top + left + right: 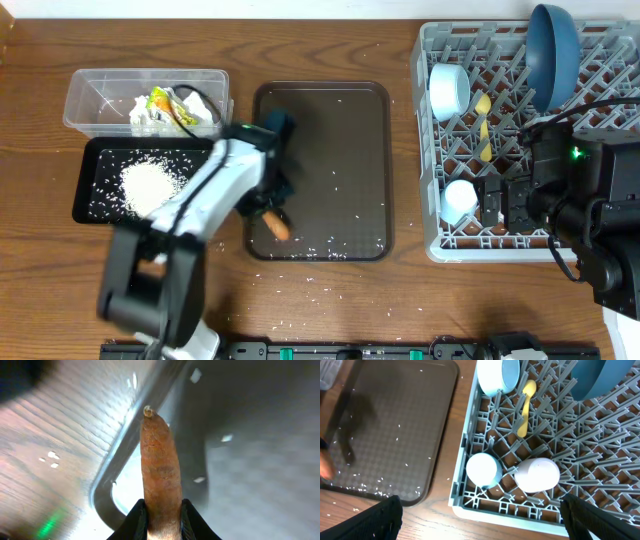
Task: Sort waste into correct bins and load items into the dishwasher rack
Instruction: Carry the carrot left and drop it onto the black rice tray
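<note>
My left gripper [270, 215] is shut on the small orange carrot [277, 226] at the front left corner of the dark brown serving tray [360, 170]; the left wrist view shows the carrot [161, 470] pinched between the fingers [162, 520]. The clear tub [90, 95] holds crumpled white paper [145, 112] and the yellow-green wrapper [165, 102]. The black tray [95, 160] holds a rice pile [150, 185]. The grey rack [435, 245] holds the dark blue bowl [552, 50], light blue bowl [449, 88], yellow spoon [483, 125] and light blue cup [459, 202]. The pink cup [537, 475] shows in the right wrist view. My right gripper [480, 515] is open and empty above the rack's front edge.
Loose rice grains [330, 252] lie scattered on the brown tray and on the wooden table in front of it. The left arm [170, 250] crosses over the black tray's front right corner. The right arm [590, 210] hangs over the rack's right side.
</note>
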### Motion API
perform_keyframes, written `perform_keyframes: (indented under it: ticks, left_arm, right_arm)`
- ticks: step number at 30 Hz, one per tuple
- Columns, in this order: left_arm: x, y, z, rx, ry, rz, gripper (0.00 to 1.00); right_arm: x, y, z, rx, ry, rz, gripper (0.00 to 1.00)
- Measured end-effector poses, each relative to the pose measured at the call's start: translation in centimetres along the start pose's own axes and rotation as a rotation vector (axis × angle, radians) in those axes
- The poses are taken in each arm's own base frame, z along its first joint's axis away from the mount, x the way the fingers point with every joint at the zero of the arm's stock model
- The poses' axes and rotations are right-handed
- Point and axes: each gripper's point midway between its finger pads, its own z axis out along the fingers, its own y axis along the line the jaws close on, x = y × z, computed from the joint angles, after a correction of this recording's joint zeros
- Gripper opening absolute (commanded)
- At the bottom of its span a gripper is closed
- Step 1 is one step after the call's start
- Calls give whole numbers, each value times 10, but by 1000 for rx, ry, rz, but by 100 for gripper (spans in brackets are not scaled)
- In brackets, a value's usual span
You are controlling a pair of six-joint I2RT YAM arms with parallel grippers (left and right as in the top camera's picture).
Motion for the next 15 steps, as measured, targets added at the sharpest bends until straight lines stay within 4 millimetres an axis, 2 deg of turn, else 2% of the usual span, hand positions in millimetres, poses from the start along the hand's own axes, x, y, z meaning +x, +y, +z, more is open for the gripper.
perform_keyframes:
  ticks: [4, 8, 12, 15]
  left_arm:
    - [-27, 17, -40, 104, -90, -86, 19]
    - [-72, 60, -66, 160, -189, -275, 19]
    - [-121, 109, -71, 178, -290, -474, 19]
    - [-151, 138, -70, 190, -356, -586, 19]
  right_arm:
    - [0, 0, 0, 0, 0, 0, 99]
    - [0, 0, 0, 0, 0, 0, 99]
    - [0, 0, 0, 0, 1, 0, 99]
    - [1, 0, 0, 0, 2, 0, 99]
